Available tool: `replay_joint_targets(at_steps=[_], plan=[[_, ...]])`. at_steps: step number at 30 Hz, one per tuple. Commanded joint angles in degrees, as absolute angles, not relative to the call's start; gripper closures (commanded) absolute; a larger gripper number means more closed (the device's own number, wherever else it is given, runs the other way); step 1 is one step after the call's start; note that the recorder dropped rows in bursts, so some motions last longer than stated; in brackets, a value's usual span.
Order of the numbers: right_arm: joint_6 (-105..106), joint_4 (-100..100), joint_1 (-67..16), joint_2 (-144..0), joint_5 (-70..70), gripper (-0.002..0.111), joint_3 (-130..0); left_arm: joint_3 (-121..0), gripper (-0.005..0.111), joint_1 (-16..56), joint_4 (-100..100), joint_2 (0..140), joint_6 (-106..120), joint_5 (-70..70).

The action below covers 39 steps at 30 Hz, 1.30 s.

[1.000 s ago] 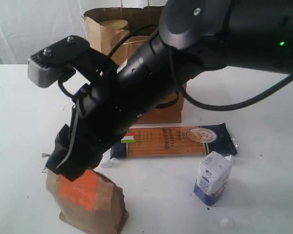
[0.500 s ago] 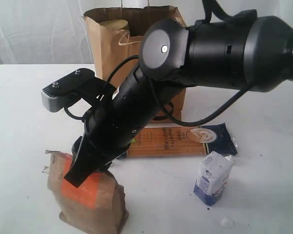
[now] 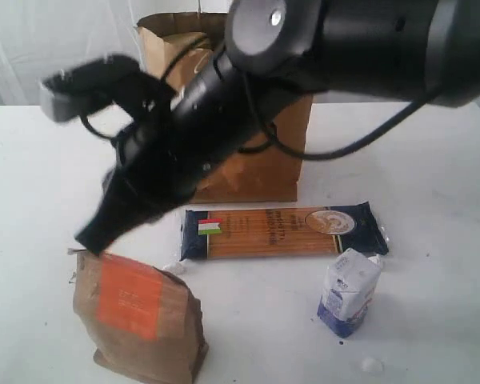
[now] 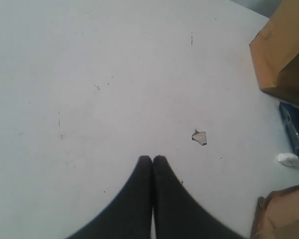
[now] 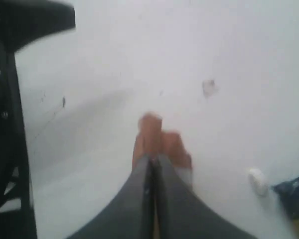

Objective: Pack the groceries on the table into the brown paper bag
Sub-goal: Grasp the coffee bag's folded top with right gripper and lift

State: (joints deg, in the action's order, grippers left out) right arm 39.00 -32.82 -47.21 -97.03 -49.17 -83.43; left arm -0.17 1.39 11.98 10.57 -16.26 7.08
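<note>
Pouch (image 3: 136, 316) top edge at R end effector (image 3: 92, 238), shut | L end effector (image 4: 152, 158) shut, open tbl (image 4: 114, 74) ahead

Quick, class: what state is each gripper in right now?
Left gripper: closed, holding nothing.
Right gripper: closed, holding nothing; the view is blurred.

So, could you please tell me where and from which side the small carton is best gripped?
Probably across its two broad faces, just below the top, coming down from above. The carton stands upright on the table, clear of the spaghetti packet, so both faces look free to pinch.
</note>
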Motion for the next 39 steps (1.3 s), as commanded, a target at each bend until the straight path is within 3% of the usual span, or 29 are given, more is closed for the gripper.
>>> replay_joint_targets(at_steps=[1,10,13,18,21,33,35,38,39], plan=[[38.70,-30.88,-47.27,-93.56,-45.08,0.108,-90.82,0.00,0.107,1.29,11.91,9.58,-16.58,7.35],[36.56,-28.57,-47.40,-94.09,-48.31,0.105,-95.19,0.00,0.107,1.29,11.91,8.35,-16.58,7.35],[35.83,-28.18,-47.41,-96.06,-56.32,0.089,-95.19,0.00,0.107,1.29,11.91,8.35,-16.58,7.35],[31.65,-27.11,-47.41,-101.87,-61.52,0.047,-95.19,0.00,0.107,1.29,11.91,8.35,-16.58,7.35],[31.41,-27.11,-47.41,-105.27,-60.71,0.036,-95.19,0.00,0.107,1.29,11.91,8.27,-16.58,7.35],[32.09,-24.31,-47.51,-115.55,-63.08,0.039,-95.19,0.00,0.107,1.29,11.91,7.35,-16.58,7.35],[32.09,-22.83,-47.76,-115.40,-62.84,0.055,-95.19,0.00,0.107,1.29,11.91,7.35,-16.58,7.35],[31.99,-22.71,-47.87,-114.24,-64.01,0.104,-95.28,0.00,0.107,1.29,11.91,7.35,-16.58,7.35],[31.43,-22.71,-47.92,-113.53,-64.14,0.108,-95.32,0.00,0.107,1.29,11.91,7.35,-16.58,7.35]])
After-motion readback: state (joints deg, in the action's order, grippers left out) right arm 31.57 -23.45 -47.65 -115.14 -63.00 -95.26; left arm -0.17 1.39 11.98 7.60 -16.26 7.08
